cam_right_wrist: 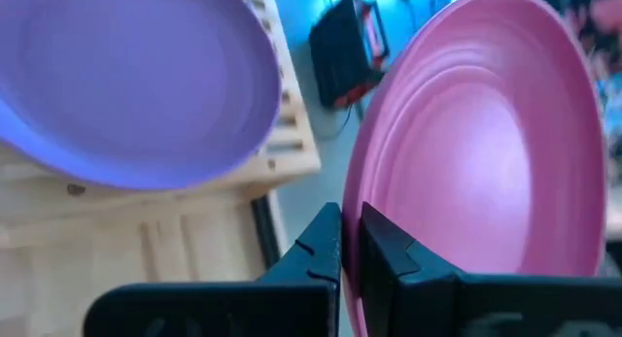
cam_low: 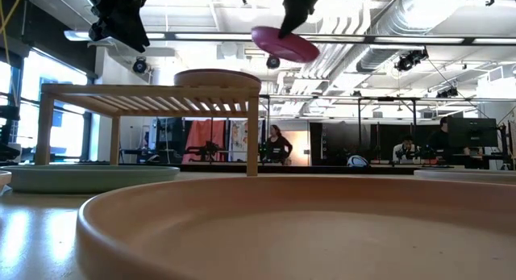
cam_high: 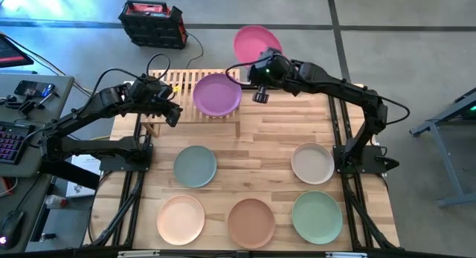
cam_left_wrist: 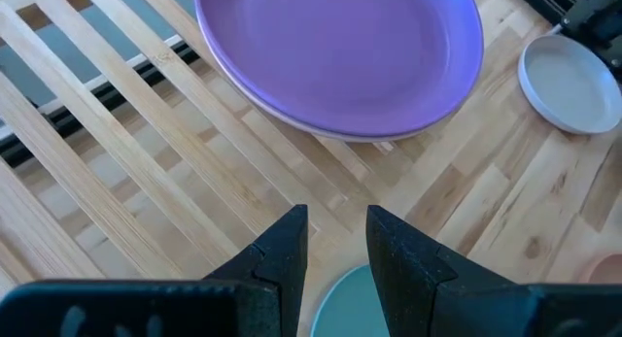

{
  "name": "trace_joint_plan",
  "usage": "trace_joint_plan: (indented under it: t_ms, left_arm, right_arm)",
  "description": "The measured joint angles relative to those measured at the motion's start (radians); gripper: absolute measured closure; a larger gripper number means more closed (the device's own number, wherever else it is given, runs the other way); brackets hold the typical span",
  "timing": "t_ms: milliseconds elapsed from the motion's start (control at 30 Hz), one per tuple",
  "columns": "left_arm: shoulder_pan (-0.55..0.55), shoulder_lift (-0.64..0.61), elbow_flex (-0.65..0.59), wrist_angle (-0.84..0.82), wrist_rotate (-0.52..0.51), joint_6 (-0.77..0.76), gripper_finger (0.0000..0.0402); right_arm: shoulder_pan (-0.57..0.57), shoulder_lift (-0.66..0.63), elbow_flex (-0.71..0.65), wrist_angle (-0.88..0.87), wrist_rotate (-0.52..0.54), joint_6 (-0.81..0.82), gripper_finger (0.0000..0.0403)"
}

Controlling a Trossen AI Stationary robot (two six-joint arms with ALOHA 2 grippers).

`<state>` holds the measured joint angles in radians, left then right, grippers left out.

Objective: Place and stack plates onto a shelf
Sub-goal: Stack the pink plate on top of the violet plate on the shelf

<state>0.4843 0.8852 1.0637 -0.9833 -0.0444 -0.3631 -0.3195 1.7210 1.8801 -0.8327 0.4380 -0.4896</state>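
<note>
The light-wood slatted shelf (cam_high: 186,91) stands at the table's far edge. A purple plate (cam_high: 217,94) lies flat on its right half. My right gripper (cam_high: 262,63) is shut on a magenta plate (cam_high: 257,44), held high beyond the shelf's far right corner. My left gripper (cam_left_wrist: 335,230) hovers open over the shelf's left part, nothing between its fingers. Grey-teal (cam_high: 195,166), cream (cam_high: 312,163), peach (cam_high: 181,219), brown (cam_high: 251,222) and mint green (cam_high: 317,217) plates rest flat on the tabletop. My right gripper pinches the magenta plate's rim (cam_right_wrist: 356,206) between its two fingers, one on the inner face and one on the underside. The fingers slant down onto the rim from above (cam_low: 284,28). The plate is lifted clear and tilted, above the shelf's top.
A black and red case (cam_high: 152,24) sits on the floor beyond the table. A desk with a keyboard (cam_high: 11,143) stands at the left. People (cam_low: 278,143) are in the room behind. Bare wood lies between the cream and grey-teal plates.
</note>
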Motion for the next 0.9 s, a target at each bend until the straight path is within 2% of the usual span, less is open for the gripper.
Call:
trace_joint_plan:
  t_ms: [233,467,700,900]
  left_arm:
    - [0.000,0.000,0.000,0.000,0.000,-0.049,0.0305]
    - [0.000,0.000,0.000,0.000,0.000,-0.149,0.0305]
    - [0.000,0.000,0.000,0.001,-0.002,-0.213,0.0305]
    - [0.000,0.000,0.000,0.001,-0.003,-0.238,0.0305]
  right_arm:
    - [0.000,0.000,0.000,0.110,-0.151,-0.212,0.0403]
    - [0.004,0.007,0.000,0.128,-0.308,-0.355,0.0403]
    - [0.025,0.050,0.000,0.110,-0.336,-0.498,0.0403]
    - [0.050,0.080,0.000,0.102,-0.343,-0.533,0.0403]
